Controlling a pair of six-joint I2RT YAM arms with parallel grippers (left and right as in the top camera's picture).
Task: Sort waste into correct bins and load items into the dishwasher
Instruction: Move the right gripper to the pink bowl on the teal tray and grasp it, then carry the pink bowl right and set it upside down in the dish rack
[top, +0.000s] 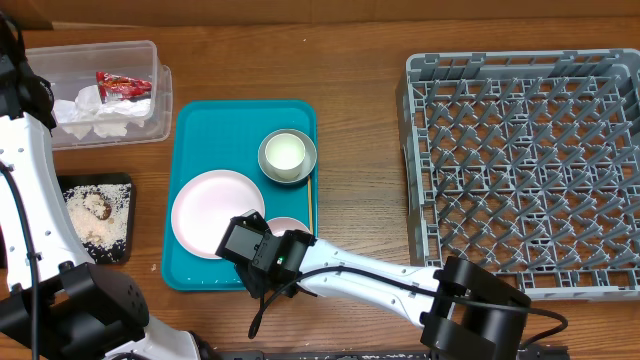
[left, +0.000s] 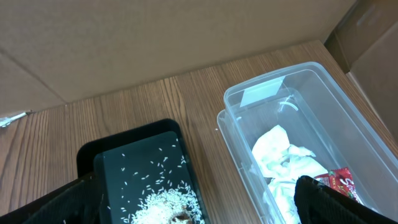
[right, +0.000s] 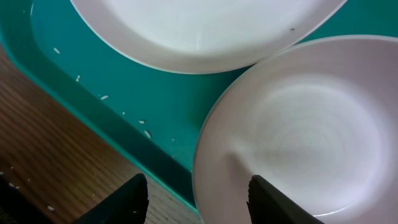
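The clear tub holds the white napkin and the red wrapper. The black tray holds rice with brown scraps. On the teal tray lie the large pink plate, the small white plate, and the bowl with the cup inside. My right gripper is open, its fingers astride the small plate's near rim; it also shows in the overhead view. My left gripper is open and empty above the black tray and tub.
The grey dish rack stands at the right with nothing in it. A thin stick lies along the teal tray's right side. Loose rice grains lie on the teal tray. Cardboard backs the table.
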